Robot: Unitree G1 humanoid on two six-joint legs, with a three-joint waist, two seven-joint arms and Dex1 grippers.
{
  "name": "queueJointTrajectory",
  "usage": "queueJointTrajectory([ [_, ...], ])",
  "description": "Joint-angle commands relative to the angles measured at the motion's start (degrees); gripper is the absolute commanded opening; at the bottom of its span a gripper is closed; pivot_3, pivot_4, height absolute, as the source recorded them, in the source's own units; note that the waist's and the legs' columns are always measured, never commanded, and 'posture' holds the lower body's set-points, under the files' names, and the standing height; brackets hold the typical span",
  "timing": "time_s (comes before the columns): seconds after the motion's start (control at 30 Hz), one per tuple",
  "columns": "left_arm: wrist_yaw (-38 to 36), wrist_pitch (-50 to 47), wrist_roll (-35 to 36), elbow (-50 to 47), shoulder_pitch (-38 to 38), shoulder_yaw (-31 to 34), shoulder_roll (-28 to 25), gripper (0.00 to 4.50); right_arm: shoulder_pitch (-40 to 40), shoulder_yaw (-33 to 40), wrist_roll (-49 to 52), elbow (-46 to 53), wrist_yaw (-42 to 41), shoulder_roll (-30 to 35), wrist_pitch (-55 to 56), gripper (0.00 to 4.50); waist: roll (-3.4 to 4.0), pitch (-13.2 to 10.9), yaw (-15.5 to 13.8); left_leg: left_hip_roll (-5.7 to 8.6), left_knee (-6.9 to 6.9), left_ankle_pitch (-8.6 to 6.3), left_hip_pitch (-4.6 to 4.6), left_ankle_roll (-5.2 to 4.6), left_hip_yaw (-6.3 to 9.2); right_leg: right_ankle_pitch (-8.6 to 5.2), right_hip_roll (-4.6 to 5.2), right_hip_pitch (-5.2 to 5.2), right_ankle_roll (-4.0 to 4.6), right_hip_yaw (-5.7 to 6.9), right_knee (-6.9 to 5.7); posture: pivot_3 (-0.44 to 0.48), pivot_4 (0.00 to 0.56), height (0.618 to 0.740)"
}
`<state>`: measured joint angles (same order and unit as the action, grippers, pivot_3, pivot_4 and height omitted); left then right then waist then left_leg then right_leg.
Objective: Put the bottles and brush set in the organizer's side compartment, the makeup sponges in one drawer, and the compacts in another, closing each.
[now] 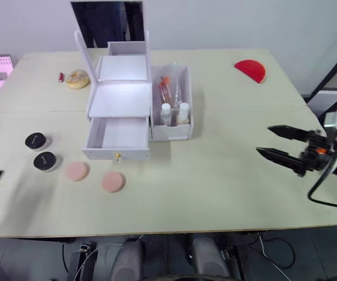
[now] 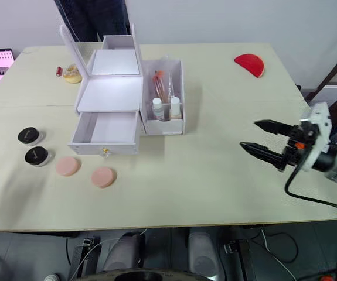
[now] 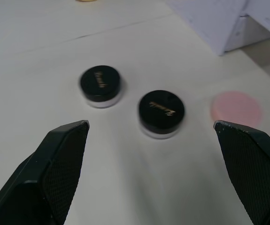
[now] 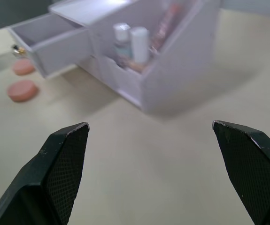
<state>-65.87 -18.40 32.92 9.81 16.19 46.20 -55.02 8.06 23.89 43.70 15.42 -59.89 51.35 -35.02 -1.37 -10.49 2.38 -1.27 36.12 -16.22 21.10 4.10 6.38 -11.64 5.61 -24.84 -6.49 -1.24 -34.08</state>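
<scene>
The organizer (image 1: 134,102) is sitting mid-bench with its lower drawer (image 1: 116,138) hanging open, bottles (image 1: 174,112) and brush set (image 1: 166,89) standing in its side compartment (image 1: 187,93). Sponges (image 1: 94,176) and compacts (image 1: 40,151) are lying on the pale bench (image 1: 227,175) to its left. Both grippers, left (image 3: 151,129) and right (image 1: 273,143), are hovering with jaws spread wide. A grey wall (image 1: 244,23) is backing the bench.

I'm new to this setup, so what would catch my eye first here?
The white organizer mid-table, its lower drawer pulled open and its side compartment already holding the bottles and brush set. In front of it lie two pink makeup sponges, with two black-lidded compacts to their left.
</scene>
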Motion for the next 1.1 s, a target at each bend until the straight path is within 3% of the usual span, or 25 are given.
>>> queueJointTrajectory([
  [0.03,5.44,-4.36,3.44,-16.44,2.28,-1.69,4.95,4.48,3.85,-3.56,3.65,5.79,1.41,-0.99,-2.43,4.50,-0.01,0.00,-0.10,0.00,0.02,0.00,0.00,0.00,0.00,0.00,0.00,0.03,0.00,-0.01,0.02,0.000,0.150,0.739],
  [0.23,21.19,-10.24,5.34,-41.24,5.83,-10.45,18.42,4.48,12.43,-12.78,4.64,10.06,3.69,-3.80,-5.76,4.50,-0.08,0.00,-0.29,0.00,0.08,0.00,-0.09,0.00,0.04,0.01,-0.03,0.15,-0.01,-0.03,-0.01,0.000,0.150,0.739],
  [0.4,34.92,-10.51,-3.81,-50.74,7.34,-21.98,26.99,4.48,15.79,-19.05,4.02,12.81,3.97,-4.65,-7.49,4.50,-0.08,0.01,-1.10,0.00,0.07,0.00,-0.59,-0.01,0.03,0.01,-0.04,0.59,0.00,-0.03,0.00,0.000,0.150,0.739],
  [0.6,42.52,-8.78,-10.59,-52.82,8.82,-31.10,33.04,4.48,18.42,-19.82,6.44,13.75,5.78,-9.47,-6.82,4.50,-0.09,0.03,-1.62,0.00,0.08,0.00,-0.63,-0.01,0.03,0.00,-0.06,0.60,0.00,-0.04,-0.01,0.000,0.150,0.739],
  [1.1,45.32,-4.48,-19.55,-44.39,4.52,-42.84,34.98,4.48,18.78,-20.98,6.04,14.37,6.28,-10.79,-6.78,4.50,-0.06,0.04,-1.66,0.01,0.07,0.00,-0.60,-0.01,0.02,0.01,-0.06,0.60,0.02,-0.04,0.02,0.000,0.150,0.739],
])
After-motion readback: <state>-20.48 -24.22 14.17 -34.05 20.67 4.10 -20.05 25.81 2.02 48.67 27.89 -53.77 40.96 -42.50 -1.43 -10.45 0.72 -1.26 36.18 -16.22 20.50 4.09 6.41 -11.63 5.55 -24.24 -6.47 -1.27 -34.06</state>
